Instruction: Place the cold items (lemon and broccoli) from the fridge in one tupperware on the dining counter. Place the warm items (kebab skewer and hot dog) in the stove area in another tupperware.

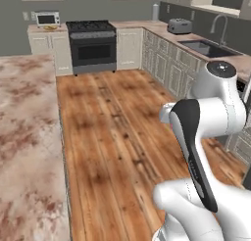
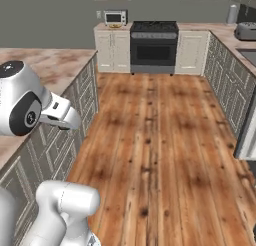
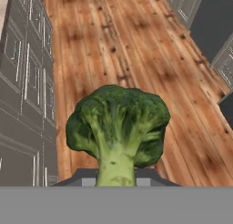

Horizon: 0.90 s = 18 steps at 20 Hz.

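In the hand view my gripper (image 3: 116,178) is shut on the pale stem of the broccoli (image 3: 119,123). Its dark green lumpy head stands upright above the fingers, over the wooden floor. The beige marble dining counter (image 1: 24,137) runs along the left in both base views (image 2: 55,60), and its grey panelled side shows at the left of the hand view (image 3: 27,82). The stove (image 1: 91,39) stands at the far wall (image 2: 154,40). Lemon, fridge, both tupperwares, kebab skewer and hot dog are out of view.
A microwave (image 1: 47,18) sits on the counter left of the stove, with something yellowish below it, too small to tell. A toaster (image 1: 179,25) and a sink (image 1: 208,48) are on the right counter. Open wooden floor (image 2: 160,140) lies between island and cabinets.
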Tool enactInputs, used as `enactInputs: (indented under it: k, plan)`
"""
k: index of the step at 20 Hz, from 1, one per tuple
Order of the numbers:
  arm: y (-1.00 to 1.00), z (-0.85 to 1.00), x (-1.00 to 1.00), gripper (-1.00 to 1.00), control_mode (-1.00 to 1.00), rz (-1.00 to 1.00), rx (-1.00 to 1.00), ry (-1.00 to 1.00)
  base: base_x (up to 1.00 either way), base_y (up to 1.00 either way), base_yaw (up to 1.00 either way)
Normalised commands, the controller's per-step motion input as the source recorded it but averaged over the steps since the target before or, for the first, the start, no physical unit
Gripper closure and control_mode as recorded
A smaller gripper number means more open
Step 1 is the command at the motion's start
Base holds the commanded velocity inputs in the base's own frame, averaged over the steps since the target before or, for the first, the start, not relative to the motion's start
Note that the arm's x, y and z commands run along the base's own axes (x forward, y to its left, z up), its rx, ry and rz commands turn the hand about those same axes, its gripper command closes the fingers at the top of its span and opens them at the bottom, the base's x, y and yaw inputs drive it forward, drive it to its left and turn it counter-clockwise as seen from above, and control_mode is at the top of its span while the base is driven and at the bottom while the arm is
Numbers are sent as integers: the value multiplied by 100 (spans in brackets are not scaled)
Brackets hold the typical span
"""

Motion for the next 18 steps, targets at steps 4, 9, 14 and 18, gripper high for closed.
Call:
enactInputs:
  k: [4,9,14,18]
  plan:
    - [0,0,0,100,100,0,0,0,-72,-24,41]
    - [0,0,0,100,100,0,0,0,-80,-41,26]
    - [0,0,0,100,100,0,0,0,-85,-44,12]
    - [0,0,0,100,100,0,0,0,-99,-21,1]
